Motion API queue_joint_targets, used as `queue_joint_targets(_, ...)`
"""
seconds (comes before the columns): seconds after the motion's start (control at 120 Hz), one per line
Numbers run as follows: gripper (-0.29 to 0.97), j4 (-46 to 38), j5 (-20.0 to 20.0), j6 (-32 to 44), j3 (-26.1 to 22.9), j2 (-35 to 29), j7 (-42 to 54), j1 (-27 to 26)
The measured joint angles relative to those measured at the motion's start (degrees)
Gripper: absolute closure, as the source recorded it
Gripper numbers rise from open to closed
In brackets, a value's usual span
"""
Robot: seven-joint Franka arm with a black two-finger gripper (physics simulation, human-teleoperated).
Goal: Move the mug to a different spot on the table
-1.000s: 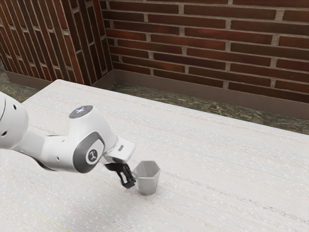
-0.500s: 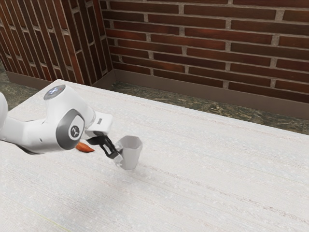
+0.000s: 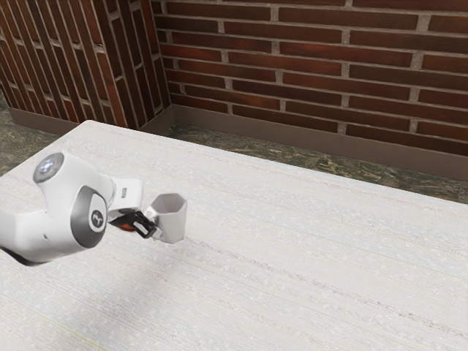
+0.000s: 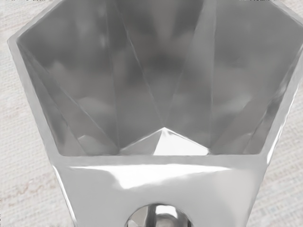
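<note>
A grey faceted mug point(image 3: 170, 216) stands upright at the exterior view's left part of the white table point(image 3: 329, 248). My black gripper point(image 3: 148, 224) is shut on the mug's side nearest the arm, where its handle is. Whether the mug's base touches the table I cannot tell. From the hand, I look straight down into the mug's point(image 4: 156, 80) angular hollow, with the handle point(image 4: 158, 218) at the rim side closest to the hand.
A small orange object point(image 3: 126, 226) lies on the table just behind the fingers, partly hidden by the arm. A brick wall point(image 3: 314, 66) runs behind the table's far edge. Open tabletop stretches toward the exterior view's right.
My arm has drawn back toward the exterior view's left and farther from the camera, carrying the mug with it. The orange object came into view behind the hand.
</note>
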Motion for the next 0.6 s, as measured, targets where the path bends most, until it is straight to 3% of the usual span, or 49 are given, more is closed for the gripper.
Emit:
queue_joint_targets(0.242, 0.76, -2.1, -8.1, 7.9, 0.4, 0.6, 1.4, -0.9)
queue_joint_targets(0.6, 0.79, -1.2, -15.8, 11.1, 0.5, 5.3, 2.9, -3.4)
